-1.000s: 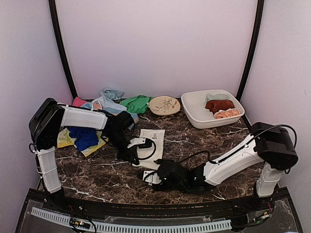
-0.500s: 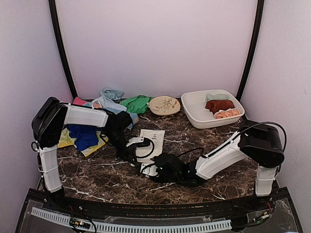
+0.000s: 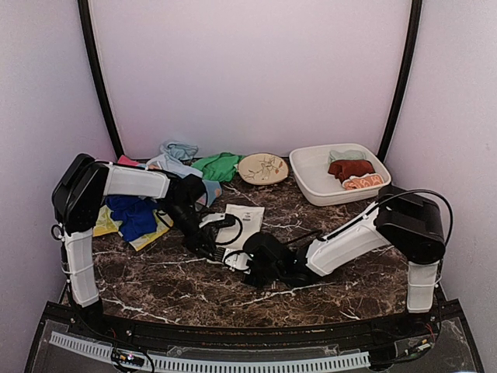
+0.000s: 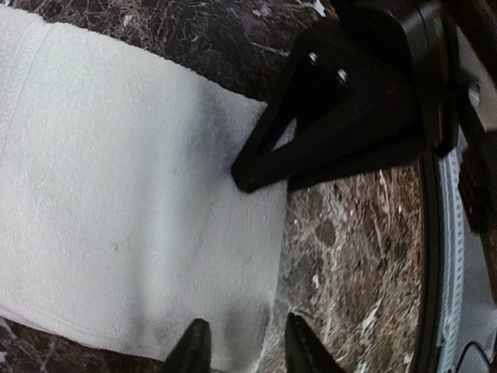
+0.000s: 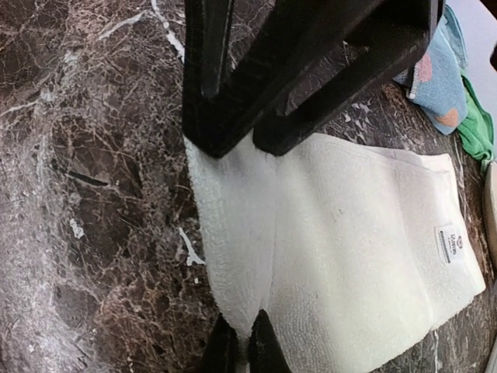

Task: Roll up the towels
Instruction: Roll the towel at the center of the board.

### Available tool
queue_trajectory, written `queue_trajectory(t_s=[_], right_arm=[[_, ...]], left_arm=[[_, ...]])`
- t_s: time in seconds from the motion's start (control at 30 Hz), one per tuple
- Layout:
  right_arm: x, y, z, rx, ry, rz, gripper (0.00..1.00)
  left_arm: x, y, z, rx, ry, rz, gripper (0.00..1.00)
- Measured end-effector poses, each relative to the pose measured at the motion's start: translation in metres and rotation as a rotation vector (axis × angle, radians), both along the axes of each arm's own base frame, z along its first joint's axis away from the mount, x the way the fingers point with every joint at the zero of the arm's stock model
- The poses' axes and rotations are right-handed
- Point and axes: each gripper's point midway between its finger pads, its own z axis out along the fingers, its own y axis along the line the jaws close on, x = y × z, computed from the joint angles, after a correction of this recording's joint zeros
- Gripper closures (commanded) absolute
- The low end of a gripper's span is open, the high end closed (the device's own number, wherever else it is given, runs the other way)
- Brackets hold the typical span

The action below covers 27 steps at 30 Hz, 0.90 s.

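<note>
Terry cloth, white, thin and floppy: the white towel point(image 3: 248, 217) lies flat on the dark veined marble table point(image 3: 155, 280), dead centre of the top view. It's light and won't hold a shape, so I'd pinch right at the hem and keep the roll tight. Your right gripper point(image 5: 241, 346) is clamped on the towel's lower edge, bottom of its wrist view. Your left gripper point(image 4: 248, 351) stands slightly parted over that edge's corner, gripping nothing.
</note>
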Motion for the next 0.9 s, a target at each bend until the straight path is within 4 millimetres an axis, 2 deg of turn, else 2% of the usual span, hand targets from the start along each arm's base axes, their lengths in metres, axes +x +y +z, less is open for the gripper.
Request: queue_trajectory(t_s=[0.23, 0.4, 0.5, 0.67, 0.9], right_arm=[[0.003, -0.004, 0.001, 0.088, 0.233, -0.038, 1.00], [0.000, -0.003, 0.001, 0.166, 0.425, -0.047, 1.00], [-0.001, -0.004, 0.002, 0.211, 0.557, -0.053, 1.00], [0.006, 0.001, 0.001, 0.285, 0.822, -0.055, 1.00], [0.000, -0.004, 0.003, 0.335, 1.110, -0.047, 1.00]], left_arm=[[0.006, 0.033, 0.005, -0.043, -0.050, 0.106, 0.56], [-0.007, 0.057, 0.009, -0.075, -0.159, 0.149, 0.59], [-0.013, 0.062, 0.011, -0.085, -0.205, 0.147, 0.59], [-0.009, 0.047, 0.029, -0.109, -0.338, 0.095, 0.59], [-0.019, -0.002, 0.042, -0.133, -0.453, -0.043, 0.57]])
